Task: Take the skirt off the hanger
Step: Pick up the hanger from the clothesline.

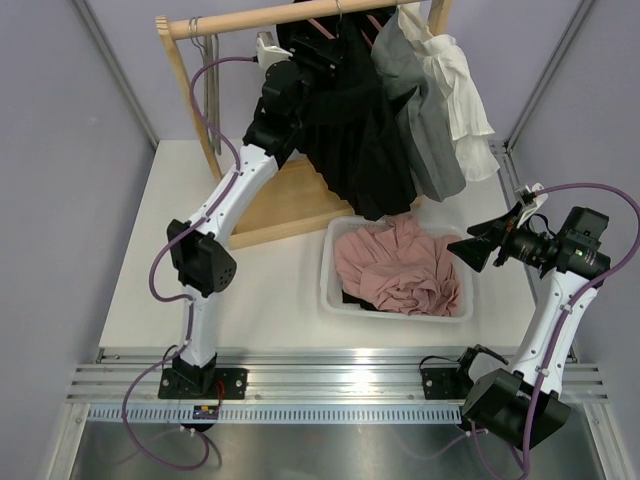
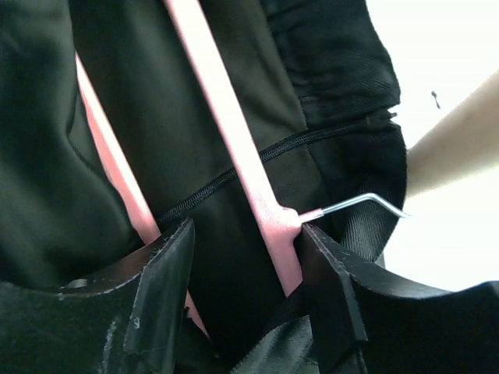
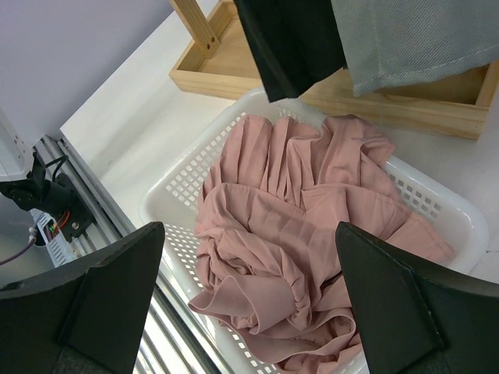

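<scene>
Skirt [image 1: 345, 135] on hanger [image 2: 226, 117] on rack [image 1: 250, 16], behind basket [image 1: 329, 262] with garment [image 1: 400, 265] inside.

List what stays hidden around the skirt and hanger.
- Left wrist view: pink hanger runs off frame, clips unseen; whether the left end effector touches it unclear.
- Top view: black skirt covers most of the hanger; left arm hides its fingertips.
- Right wrist view: skirt's waist cut off by top edge.

A white perforated plastic basket [image 1: 328, 275] sits on the white tabletop [image 1: 270, 290], filled with a crumpled pink pleated cloth [image 1: 400, 265]; just behind it stands a light wooden garment rack [image 1: 285, 200]. From its rail hang a grey twill garment [image 1: 425, 120] and a white ruffled garment [image 1: 462, 95] — side by side, touching.
</scene>
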Controlling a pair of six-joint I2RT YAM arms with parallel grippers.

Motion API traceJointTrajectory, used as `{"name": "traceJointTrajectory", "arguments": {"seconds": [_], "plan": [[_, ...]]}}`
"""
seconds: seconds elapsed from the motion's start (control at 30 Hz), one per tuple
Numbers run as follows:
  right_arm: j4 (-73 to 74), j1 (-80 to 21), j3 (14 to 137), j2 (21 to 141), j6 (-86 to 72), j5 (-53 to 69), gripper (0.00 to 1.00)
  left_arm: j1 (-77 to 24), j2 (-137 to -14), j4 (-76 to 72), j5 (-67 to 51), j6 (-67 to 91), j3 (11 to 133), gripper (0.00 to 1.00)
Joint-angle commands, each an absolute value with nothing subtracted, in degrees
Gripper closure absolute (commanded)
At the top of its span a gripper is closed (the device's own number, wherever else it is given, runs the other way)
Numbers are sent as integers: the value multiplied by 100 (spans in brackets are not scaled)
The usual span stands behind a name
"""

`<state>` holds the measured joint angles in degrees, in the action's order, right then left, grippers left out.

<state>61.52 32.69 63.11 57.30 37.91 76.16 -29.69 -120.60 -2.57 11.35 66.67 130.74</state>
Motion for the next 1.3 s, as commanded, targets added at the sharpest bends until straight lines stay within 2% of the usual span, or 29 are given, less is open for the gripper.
{"name": "traceJointTrajectory", "arguments": {"seconds": [0.0, 0.47, 0.63, 0.83, 0.93, 1.07, 1.27], "plan": [[6249, 3296, 6548, 5722, 3937, 7805, 1, -2944, -12322, -395, 1002, 6934, 13464, 43], [6328, 3296, 6565, 5730, 3999, 7840, 1, -2997, -12437, -878, 844, 7040, 13518, 44], [6337, 3287, 6565, 5722, 4008, 7849, 0, -3050, -12314, -1037, 975, 6900, 13500, 32], [6363, 3287, 6574, 5730, 4034, 7875, 1, -3059, -12366, -1002, 1037, 7066, 13588, 31], [6363, 3296, 6574, 5722, 4034, 7866, 0, -3067, -12498, -993, 1002, 7198, 13684, 34], [6372, 3287, 6574, 5722, 4034, 7875, 0, -3094, -12647, -1011, 1037, 7260, 13816, 41], [6381, 3287, 6583, 5713, 4043, 7875, 0, -3094, -12797, -1002, 1037, 7313, 14019, 62]]}}
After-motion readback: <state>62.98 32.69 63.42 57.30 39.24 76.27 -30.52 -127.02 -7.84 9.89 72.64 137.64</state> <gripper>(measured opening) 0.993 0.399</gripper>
